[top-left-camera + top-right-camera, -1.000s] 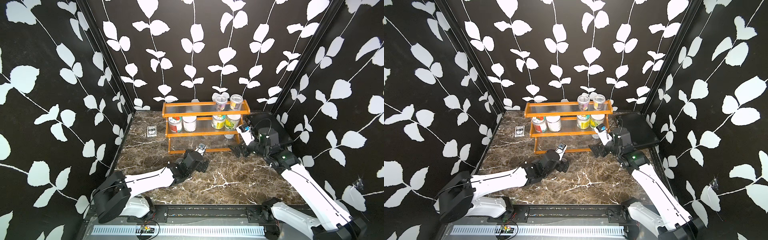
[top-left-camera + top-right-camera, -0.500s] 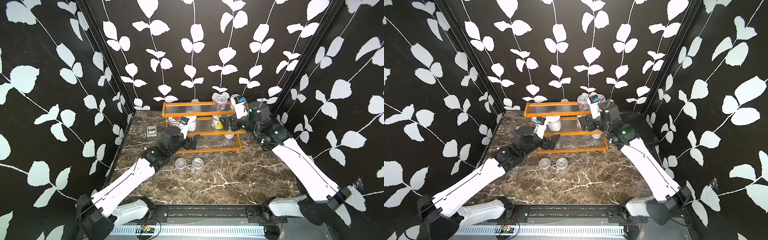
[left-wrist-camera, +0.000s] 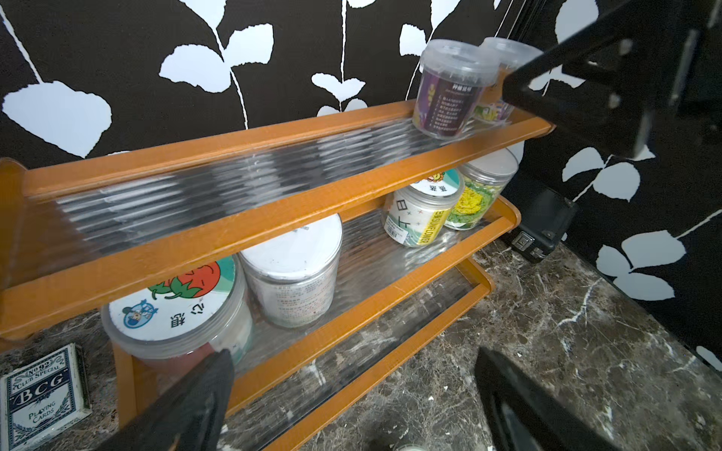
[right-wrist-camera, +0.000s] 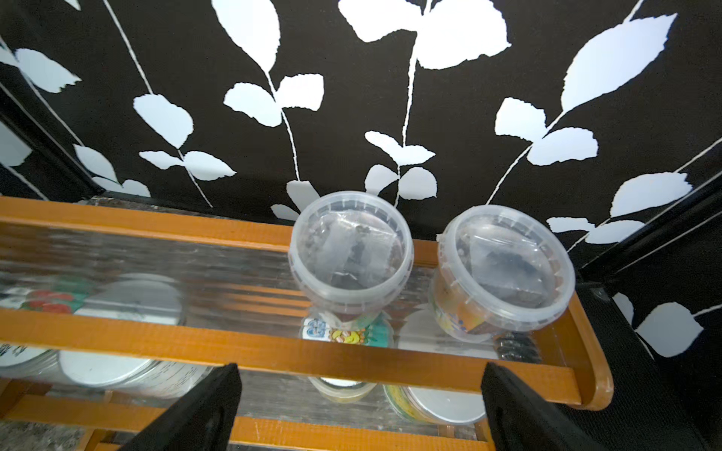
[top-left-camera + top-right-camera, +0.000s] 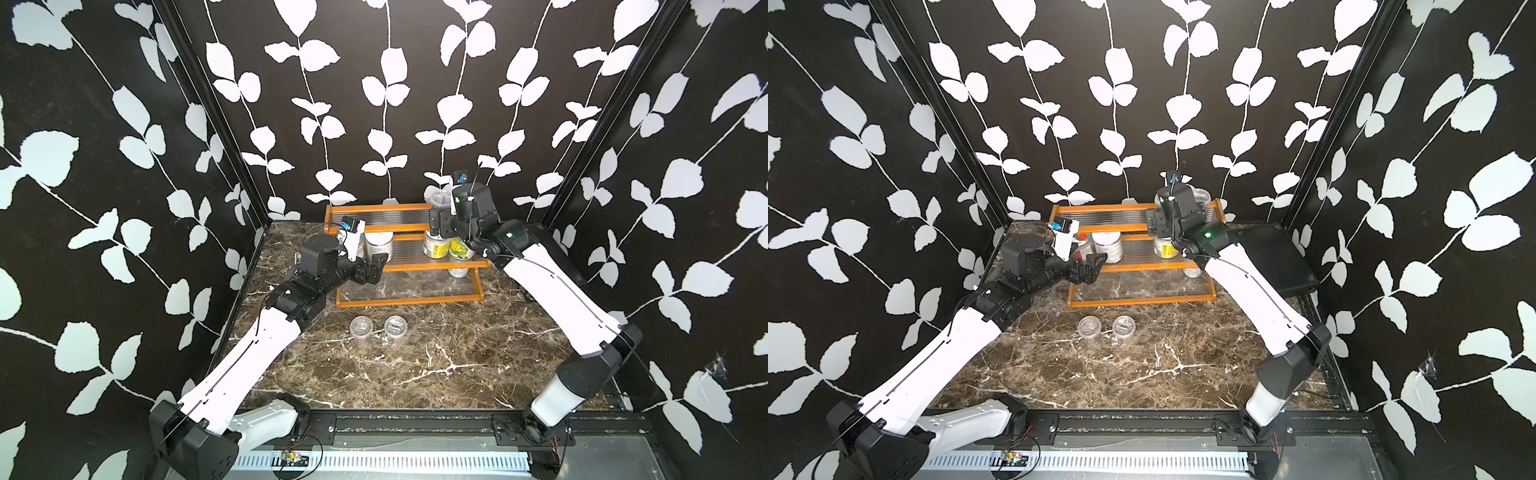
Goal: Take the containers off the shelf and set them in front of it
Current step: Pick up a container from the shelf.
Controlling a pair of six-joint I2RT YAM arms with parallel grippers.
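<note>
Wood in orange-brown frames the shelf (image 5: 409,301), a stepped three-tier rack with clear ribbed plastic tiers. It stands against the back wall on the marble tabletop (image 5: 415,374).

On its top tier, at the end nearest the flat black case (image 5: 1275,253), two small clear cups with translucent snap lids stand side by side. The purple-labelled cup (image 3: 449,90) is nearer the shelf's middle, and the end cup (image 4: 506,265) has a colourful label. Both hold dark contents.

The middle tier carries four larger clear jars:
- a tomato-lid jar (image 3: 176,308) with a cartoon top
- a white-lid jar (image 3: 293,269) just beside it
- a sunflower jar (image 3: 424,211) with a yellow-striped label
- a green-and-yellow jar (image 3: 480,191) at the end

A small grey container (image 5: 459,272) sits at the back of the lowest tier, too small to make out.

Two more clear cups stand upright on the marble just in front of the shelf, close together but apart: a floor cup (image 5: 361,328) and a neighbour cup (image 5: 396,327).

The left gripper (image 3: 353,353) is spread wide and holds nothing. It is level with the middle tier, with one finger just in front of the tomato-lid jar; I cannot tell whether they touch. The right gripper (image 4: 359,367) is also spread wide and holds nothing. It faces the top tier's front rail, lined up with the purple-labelled cup.

A dark and white playing-card box (image 3: 39,394) lies on the marble beside the shelf.
</note>
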